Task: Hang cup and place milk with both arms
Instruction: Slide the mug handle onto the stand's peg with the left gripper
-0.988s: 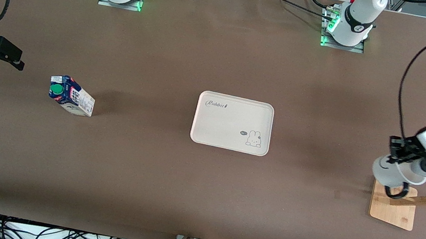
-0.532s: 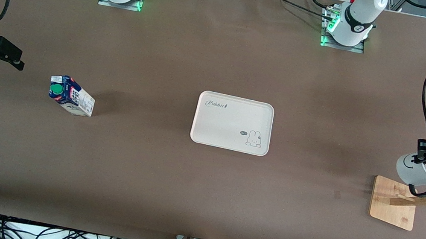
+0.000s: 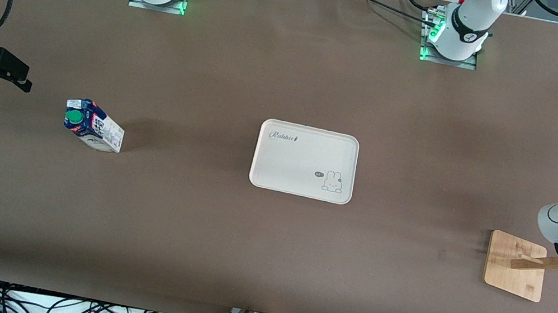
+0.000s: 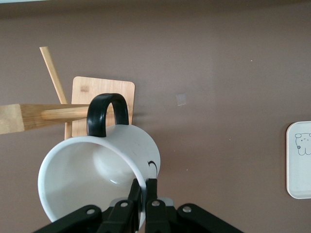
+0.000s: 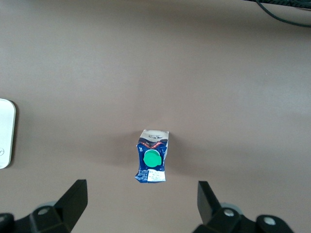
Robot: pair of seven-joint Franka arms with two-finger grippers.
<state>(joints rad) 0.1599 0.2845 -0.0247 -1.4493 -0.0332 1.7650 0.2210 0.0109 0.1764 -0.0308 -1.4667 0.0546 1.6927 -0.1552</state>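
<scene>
Left tool (image 4: 142, 194) clamps cup (image 4: 92, 182) rim over wooden rack (image 3: 516, 266), frame right; right tool (image 5: 141, 199) spread wide above milk (image 5: 151, 162), frame left

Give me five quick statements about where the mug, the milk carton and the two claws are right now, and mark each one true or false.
1. The left claw is shut on the rim of the white mug with the black loop handle. True.
2. The blue-topped milk carton with the green cap stands on the cream rabbit tray. False: it stands on the brown table, toward the right arm's end.
3. The right claw is open, holding nothing. True.
4. The mug rests on the table. False: it is held up beside the wooden rack.
5. The tray holds the mug. False: nothing lies on it.
</scene>
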